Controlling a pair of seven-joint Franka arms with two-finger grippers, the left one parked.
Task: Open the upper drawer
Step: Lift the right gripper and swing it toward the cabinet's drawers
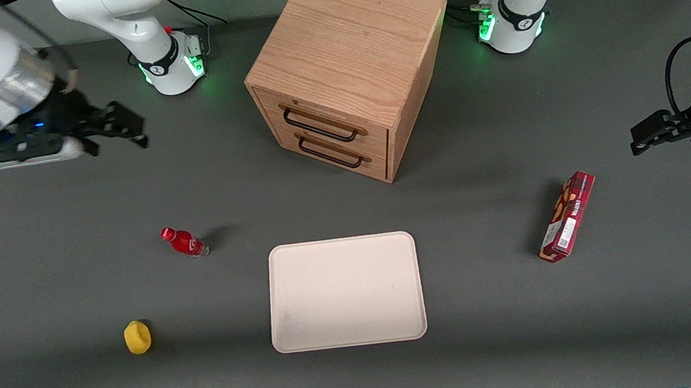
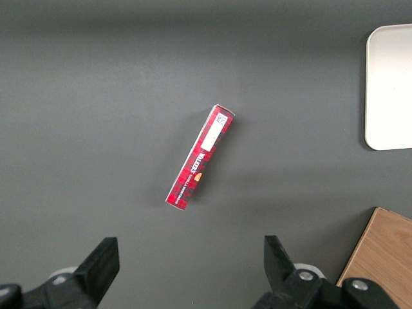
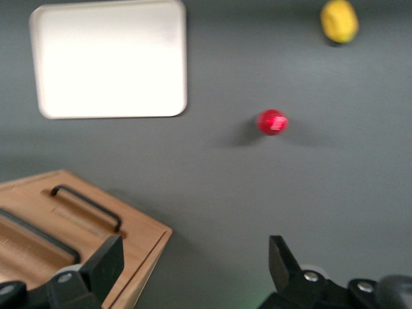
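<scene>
The light-oak cabinet (image 1: pixel 350 48) stands at the middle of the table, farther from the front camera than the tray. Its upper drawer (image 1: pixel 329 118) is closed, with its black wire handle (image 1: pixel 320 127) above the matching bottom drawer (image 1: pixel 342 156). My right gripper (image 1: pixel 133 129) hovers open and empty above the table toward the working arm's end, well apart from the cabinet. In the right wrist view the gripper (image 3: pixel 194 254) is open, one finger (image 3: pixel 106 261) over the cabinet's front corner. The upper drawer (image 3: pixel 29 243) and the bottom drawer's handle (image 3: pixel 87 206) show there.
A white tray (image 1: pixel 345 291) lies nearer the front camera than the cabinet. A red bottle (image 1: pixel 184 242) and a yellow object (image 1: pixel 137 337) sit toward the working arm's end. A red box (image 1: pixel 567 216) lies toward the parked arm's end.
</scene>
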